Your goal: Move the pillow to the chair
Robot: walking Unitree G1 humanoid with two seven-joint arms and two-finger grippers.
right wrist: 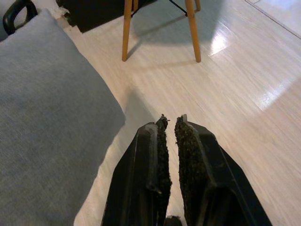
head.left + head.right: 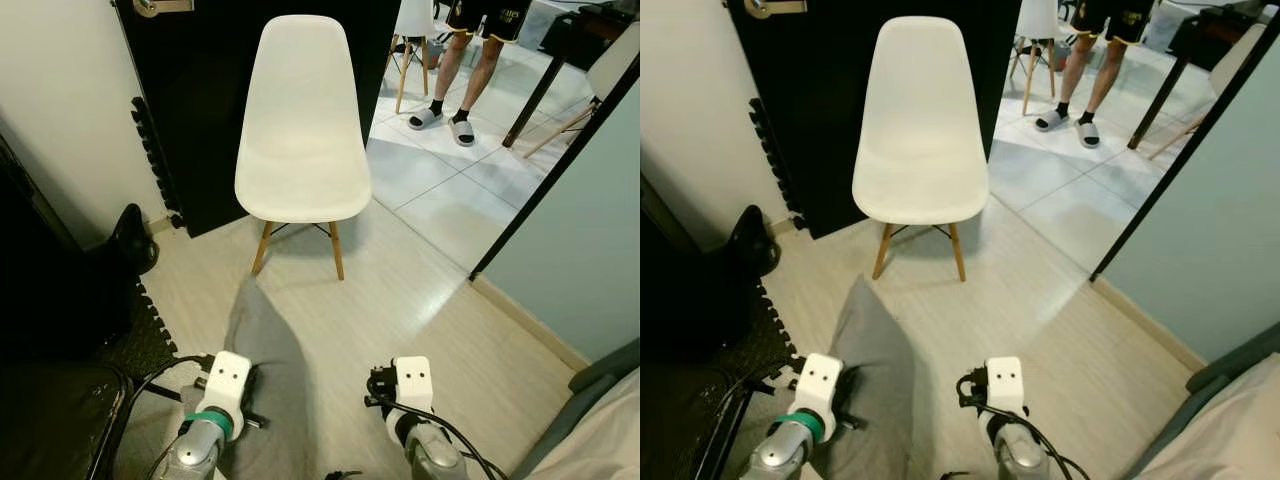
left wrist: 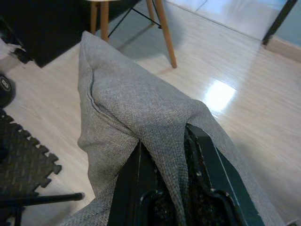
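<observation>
The grey pillow [image 2: 262,370] sits at about 7 o'clock in the head views, its pointed corner aimed toward 12 o'clock at the white chair [image 2: 300,130], which stands on wooden legs in front of a black door [image 2: 200,90] with its seat bare. The left tool [image 3: 162,165] is clamped on the pillow: in the left wrist view a fold of grey fabric is pinched between the two black fingers [image 3: 129,183], and the cloth spreads away from them toward the chair legs. The left arm shows at 7 o'clock in the left eye view, with the pillow just beside it. The right tool [image 1: 170,136] hovers over the pale wood floor [image 2: 420,300] with its fingers [image 1: 186,150] nearly together, only a thin gap between the pads and nothing held; the pillow's edge lies near it, apart from the fingers. At 9 o'clock, black foam floor mats [image 2: 145,340] lie beside a dark object that cannot be made out. At about 1 o'clock, beyond the doorway on a tiled floor, a person's legs [image 2: 465,65] stand in black shorts, socks and slides, well apart from the chair
</observation>
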